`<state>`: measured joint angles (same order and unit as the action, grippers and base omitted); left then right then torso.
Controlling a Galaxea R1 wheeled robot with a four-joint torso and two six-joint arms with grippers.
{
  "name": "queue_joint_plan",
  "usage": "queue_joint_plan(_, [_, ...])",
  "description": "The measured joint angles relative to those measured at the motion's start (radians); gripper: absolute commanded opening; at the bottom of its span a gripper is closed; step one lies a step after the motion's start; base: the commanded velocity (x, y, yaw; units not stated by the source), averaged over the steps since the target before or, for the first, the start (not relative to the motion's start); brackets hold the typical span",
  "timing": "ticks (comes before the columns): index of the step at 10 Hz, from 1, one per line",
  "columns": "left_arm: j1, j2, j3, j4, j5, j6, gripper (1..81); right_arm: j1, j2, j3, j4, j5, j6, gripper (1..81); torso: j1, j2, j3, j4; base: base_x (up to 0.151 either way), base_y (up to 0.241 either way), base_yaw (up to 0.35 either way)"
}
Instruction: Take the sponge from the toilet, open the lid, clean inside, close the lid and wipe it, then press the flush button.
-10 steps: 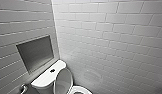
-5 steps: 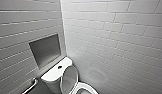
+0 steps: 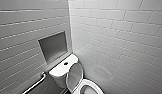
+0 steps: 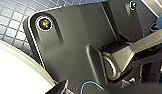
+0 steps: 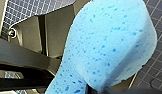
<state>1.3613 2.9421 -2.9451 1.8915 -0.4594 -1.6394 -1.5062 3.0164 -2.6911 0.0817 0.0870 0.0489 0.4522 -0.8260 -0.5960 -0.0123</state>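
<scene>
In the head view, the toilet (image 3: 59,70) stands in a corner of pale tiled walls (image 3: 117,37). The lid (image 3: 75,76) is raised and leans back towards the tank, greyish underside facing out, so the oval bowl (image 3: 85,83) lies open. A round flush button (image 3: 65,63) sits on the tank top. A recessed niche (image 3: 53,46) is set in the wall above the tank, and a grab bar (image 3: 37,82) runs along that wall lower down.

In the left wrist view, the robot's dark plate (image 4: 69,50) hangs over a dark blue tiled floor (image 4: 9,22), beside a curved white glossy surface (image 4: 14,72). Whether the left gripper is released or clenched I cannot tell.

In the right wrist view, the sponge (image 5: 107,42), bright blue and pitted, looms above dark floor tiles. The right gripper (image 5: 97,89) grasps it at one end.
</scene>
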Motion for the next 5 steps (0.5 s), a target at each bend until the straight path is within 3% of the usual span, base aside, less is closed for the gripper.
queue_joint_plan(2, [0.001,0.011,0.001,0.0,0.061,0.0,81.1,-0.003,0.0,0.0,0.0,0.0,0.0,1.0,-0.038,0.059,0.055,0.0,0.0,0.0,0.0])
queue_joint_plan(5, [0.019,0.014,0.001,0.0,0.073,0.0,81.1,-0.01,0.0,0.0,0.0,-0.002,0.0,1.0,-0.106,0.163,0.161,0.0,0.0,0.0,0.0])
